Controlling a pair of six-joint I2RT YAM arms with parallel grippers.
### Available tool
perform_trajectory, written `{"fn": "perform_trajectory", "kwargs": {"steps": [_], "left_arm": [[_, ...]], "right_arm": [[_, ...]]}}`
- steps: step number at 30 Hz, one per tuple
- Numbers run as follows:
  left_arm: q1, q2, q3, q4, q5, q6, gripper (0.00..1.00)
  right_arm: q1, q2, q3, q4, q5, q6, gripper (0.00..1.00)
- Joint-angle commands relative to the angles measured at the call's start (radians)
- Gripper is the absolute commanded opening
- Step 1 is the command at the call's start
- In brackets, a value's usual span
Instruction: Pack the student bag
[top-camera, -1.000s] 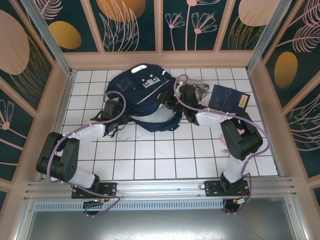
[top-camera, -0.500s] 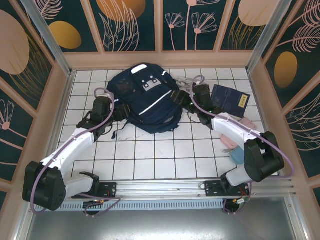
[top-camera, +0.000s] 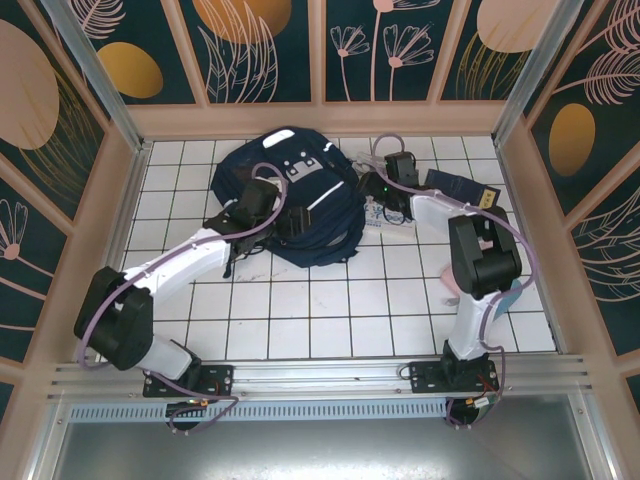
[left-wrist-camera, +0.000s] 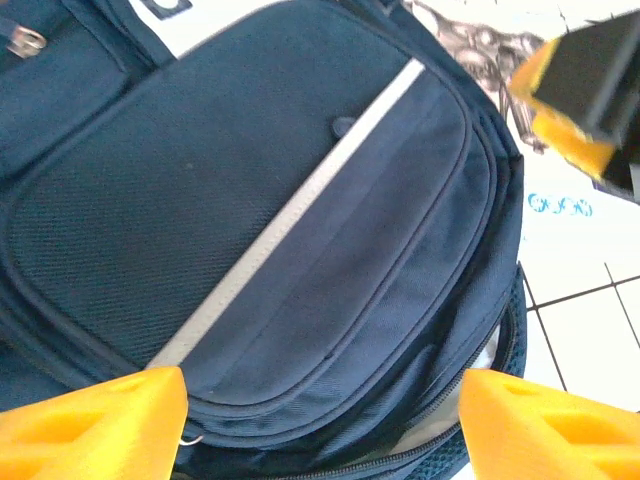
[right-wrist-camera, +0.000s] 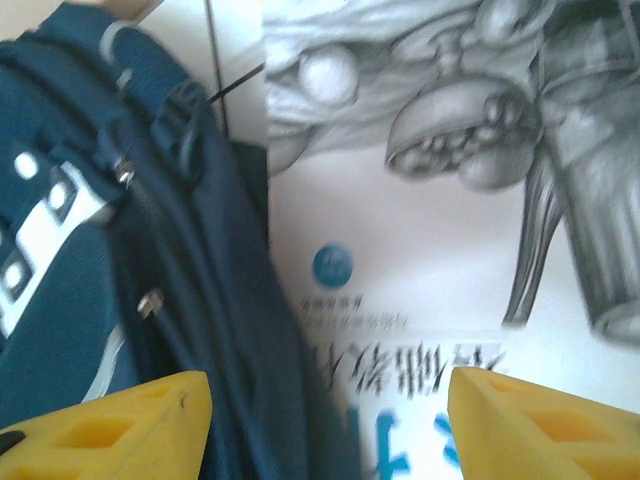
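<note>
The student bag (top-camera: 290, 195), a dark navy backpack with a thin white stripe, lies flat at the back middle of the tiled table. My left gripper (top-camera: 298, 222) hovers over its front pocket (left-wrist-camera: 250, 220), open with nothing between the yellow fingers (left-wrist-camera: 95, 425). A slit of light grey lining (left-wrist-camera: 478, 392) shows at the bag's zip edge. My right gripper (top-camera: 371, 192) is at the bag's right side (right-wrist-camera: 90, 250), open, spanning the bag's edge and a white book (right-wrist-camera: 430, 260) with a grey drawing and printed text.
A dark blue booklet (top-camera: 462, 196) lies right of the white book (top-camera: 385, 215). Small pink (top-camera: 449, 287) and light blue (top-camera: 516, 290) items sit by the right arm. The right gripper's yellow finger (left-wrist-camera: 585, 95) shows close above the bag. Wooden walls ring the table.
Both grippers have opened wider. My left gripper has swung right onto the bag's front. My right arm has folded back, its gripper now over the bag's right edge and the white book.
</note>
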Motion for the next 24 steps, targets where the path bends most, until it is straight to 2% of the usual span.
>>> {"fn": "perform_trajectory", "kwargs": {"steps": [1, 3, 5, 7, 10, 14, 18, 24], "left_arm": [[-0.008, 0.042, 0.028, 0.055, 0.053, -0.016, 0.72], [-0.007, 0.079, 0.042, 0.084, 0.045, -0.044, 0.72], [-0.006, 0.134, 0.083, 0.068, -0.012, -0.089, 0.70], [-0.002, 0.202, 0.153, 0.012, -0.077, -0.119, 0.66], [0.031, 0.307, 0.186, 0.006, -0.076, -0.166, 0.62], [0.092, 0.386, 0.172, 0.011, -0.066, -0.204, 0.59], [0.145, 0.401, 0.122, 0.010, -0.079, -0.211, 0.59], [0.222, 0.346, 0.026, 0.009, -0.125, -0.188, 0.60]], "right_arm": [[-0.021, 0.074, 0.104, -0.098, 0.037, -0.046, 0.65], [-0.023, 0.109, 0.129, -0.112, 0.022, -0.051, 0.65], [-0.023, 0.124, 0.128, -0.104, -0.015, -0.041, 0.65], [-0.030, 0.121, 0.093, -0.061, -0.106, -0.017, 0.66], [-0.046, 0.093, 0.011, 0.018, -0.198, 0.047, 0.66], [-0.061, 0.049, -0.079, 0.081, -0.258, 0.100, 0.66], [-0.073, 0.006, -0.133, 0.077, -0.252, 0.100, 0.67], [-0.070, -0.020, -0.155, -0.037, -0.158, 0.009, 0.67]]}}
